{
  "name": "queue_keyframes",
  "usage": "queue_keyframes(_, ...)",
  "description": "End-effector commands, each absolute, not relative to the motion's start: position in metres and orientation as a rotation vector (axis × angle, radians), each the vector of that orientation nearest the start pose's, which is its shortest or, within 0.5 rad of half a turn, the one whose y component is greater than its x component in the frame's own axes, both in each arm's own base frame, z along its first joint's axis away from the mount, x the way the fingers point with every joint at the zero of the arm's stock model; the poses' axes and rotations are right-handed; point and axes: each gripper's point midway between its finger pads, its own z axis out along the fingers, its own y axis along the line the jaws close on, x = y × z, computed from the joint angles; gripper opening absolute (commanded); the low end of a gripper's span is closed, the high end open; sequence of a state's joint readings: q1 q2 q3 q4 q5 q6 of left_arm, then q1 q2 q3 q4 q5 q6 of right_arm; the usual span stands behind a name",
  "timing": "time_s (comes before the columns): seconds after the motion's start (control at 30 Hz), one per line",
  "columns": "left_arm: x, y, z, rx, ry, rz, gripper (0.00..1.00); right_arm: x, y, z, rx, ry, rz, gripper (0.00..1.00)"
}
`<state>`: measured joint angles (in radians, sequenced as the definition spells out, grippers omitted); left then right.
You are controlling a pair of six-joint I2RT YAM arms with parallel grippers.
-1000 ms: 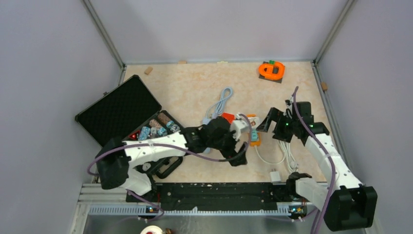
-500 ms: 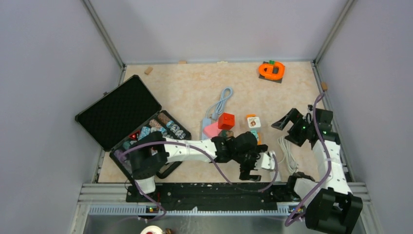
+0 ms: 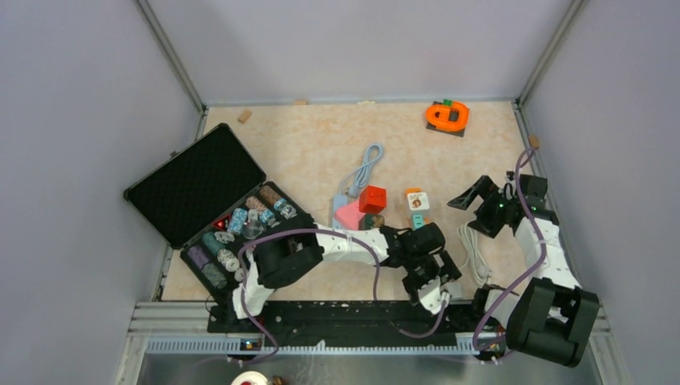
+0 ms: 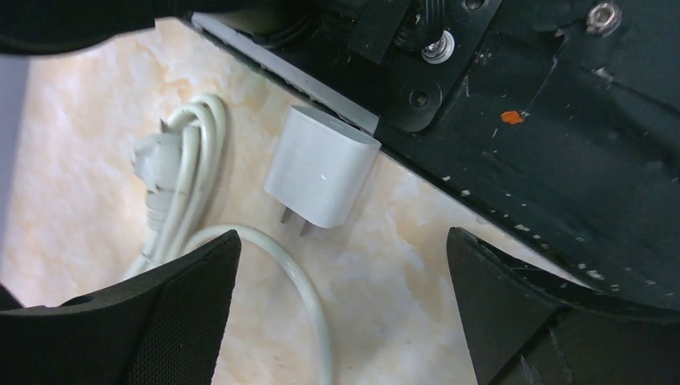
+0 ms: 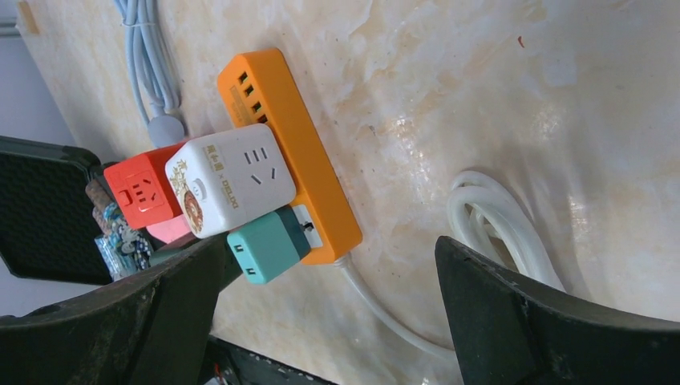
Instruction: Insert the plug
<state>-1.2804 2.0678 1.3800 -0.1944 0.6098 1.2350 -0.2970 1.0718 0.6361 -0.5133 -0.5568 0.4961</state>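
The beige marbled tabletop [image 3: 305, 144] is carrying everything, and the black hard-shell case with the foam-lined lid [image 3: 192, 188] is lying open along its left side with small wrapped items in its tray. The black metal base rail [image 4: 561, 144] is running along the near edge. The left gripper [image 4: 343, 265] is hanging low over that edge with its jaws spread wide and nothing between them. The right gripper [image 5: 333, 249] is hovering further back on the right side, likewise gaping fully and gripping nothing. Beneath it, the long orange plastic power strip [image 5: 297, 152] is lying flat, with a white cube adapter [image 5: 232, 180] sitting against its side and a small teal cube plug [image 5: 269, 245] plugged into it, while a red cube adapter is standing apart by the blue power strip. The coiled white power cable [image 4: 188, 160] is lying loose on the tabletop just beside the task's item: the small white two-prong wall plug [image 4: 322, 167] is resting flat, its back touching the rail's edge and its prongs pointing toward the open left jaws.
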Motion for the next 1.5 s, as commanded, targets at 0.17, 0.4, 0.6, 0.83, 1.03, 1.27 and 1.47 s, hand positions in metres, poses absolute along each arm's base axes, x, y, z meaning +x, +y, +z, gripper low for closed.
queue_keyframes(0.17, 0.073, -0.528, 0.031, 2.428, 0.05, -0.712, 0.89, 0.28, 0.024, 0.119, 0.665, 2.322, 0.752, 0.98)
queue_keyframes(0.4, 0.062, -0.535, 0.015, 2.516, -0.049, -0.729, 0.78, 0.279, 0.024, 0.116, 0.658, 2.337, 0.755, 0.98)
queue_keyframes(0.6, 0.048, -0.522, 0.001, 2.65, -0.067, -0.8, 0.77, 0.275, 0.024, 0.115, 0.65, 2.351, 0.745, 0.97)
queue_keyframes(0.83, 0.037, -0.501, -0.008, 2.75, -0.002, -0.877, 0.64, 0.276, 0.024, 0.119, 0.642, 2.342, 0.745, 0.96)
queue_keyframes(1.03, 0.029, -0.493, -0.011, 2.791, 0.054, -0.917, 0.51, 0.276, 0.025, 0.121, 0.638, 2.337, 0.755, 0.96)
queue_keyframes(1.27, 0.031, -0.484, -0.005, 2.821, 0.131, -0.903, 0.47, 0.274, 0.026, 0.123, 0.624, 2.338, 0.76, 0.94)
queue_keyframes(1.47, 0.034, -0.467, 0.005, 2.839, 0.178, -0.859, 0.48, 0.27, 0.03, 0.119, 0.61, 2.354, 0.774, 0.93)
